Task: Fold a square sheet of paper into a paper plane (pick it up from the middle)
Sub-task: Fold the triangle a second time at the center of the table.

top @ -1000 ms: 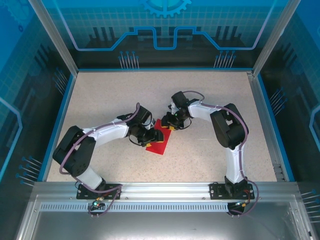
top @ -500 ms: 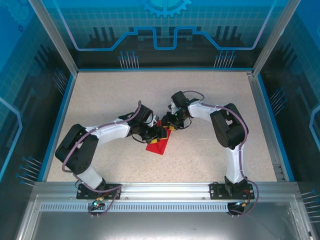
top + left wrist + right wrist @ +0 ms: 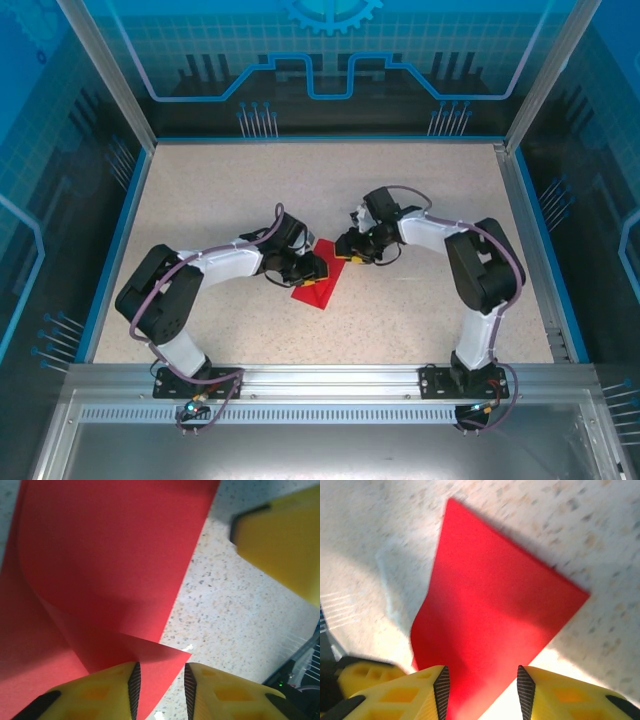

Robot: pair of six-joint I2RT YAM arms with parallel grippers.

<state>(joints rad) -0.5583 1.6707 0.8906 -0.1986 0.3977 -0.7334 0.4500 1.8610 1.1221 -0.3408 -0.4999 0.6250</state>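
The square sheet of paper point(image 3: 316, 288) is bright red and lies partly folded on the speckled table, between the two arms. In the left wrist view the paper point(image 3: 110, 555) curls up from a bend, and one pointed corner reaches in between the fingers of my left gripper point(image 3: 160, 690). Those jaws stand narrowly apart, with a gap showing beside the corner. My left gripper point(image 3: 311, 268) is at the sheet's right edge. My right gripper point(image 3: 347, 250) is at its far corner. Its jaws point(image 3: 482, 690) are open, with the red paper point(image 3: 495, 605) rising between them.
A yellow finger of the right gripper point(image 3: 285, 540) hangs close by in the left wrist view. Blue-edged walls point(image 3: 120, 220) and a metal rail point(image 3: 320, 378) at the near side bound the speckled table point(image 3: 400, 320).
My left gripper's jaws have narrowed around the paper's corner. The right arm's elbow and gripper have shifted to the right, away from the sheet's middle.
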